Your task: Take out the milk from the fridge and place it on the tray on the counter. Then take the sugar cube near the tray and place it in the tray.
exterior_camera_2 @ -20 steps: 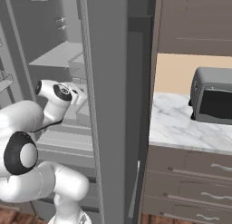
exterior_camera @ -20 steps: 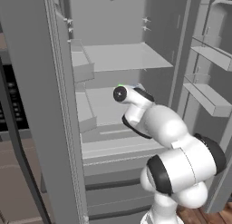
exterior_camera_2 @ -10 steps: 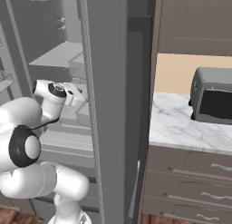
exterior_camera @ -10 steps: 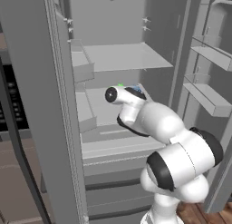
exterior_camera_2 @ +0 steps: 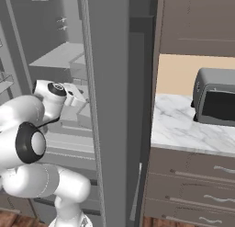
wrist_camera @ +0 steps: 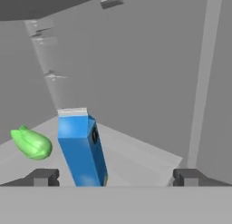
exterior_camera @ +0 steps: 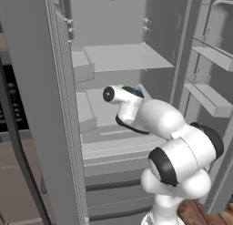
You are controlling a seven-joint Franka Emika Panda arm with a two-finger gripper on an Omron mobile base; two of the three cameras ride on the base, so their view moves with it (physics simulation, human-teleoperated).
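The milk [wrist_camera: 81,148], a small blue carton with a white top, stands upright on a grey shelf inside the open fridge [exterior_camera: 123,55]. My gripper [wrist_camera: 116,177] is open and close in front of the carton. The carton stands between the two fingertips, nearer the left fingertip [wrist_camera: 43,177], and neither fingertip touches it. In the left base view the arm's wrist [exterior_camera: 113,94] reaches into the middle shelf of the fridge. The counter [exterior_camera_2: 183,129] lies to the right of the fridge. The tray and the sugar cube are out of view.
A small green elongated object [wrist_camera: 31,143] lies on the shelf left of the carton. Door bins [exterior_camera: 209,99] hang on the open right door. A dark toaster oven [exterior_camera_2: 215,102] stands on the counter above brown drawers [exterior_camera_2: 193,175].
The wrist has swung left and deeper onto the fridge's middle shelf. The gripper has stayed open.
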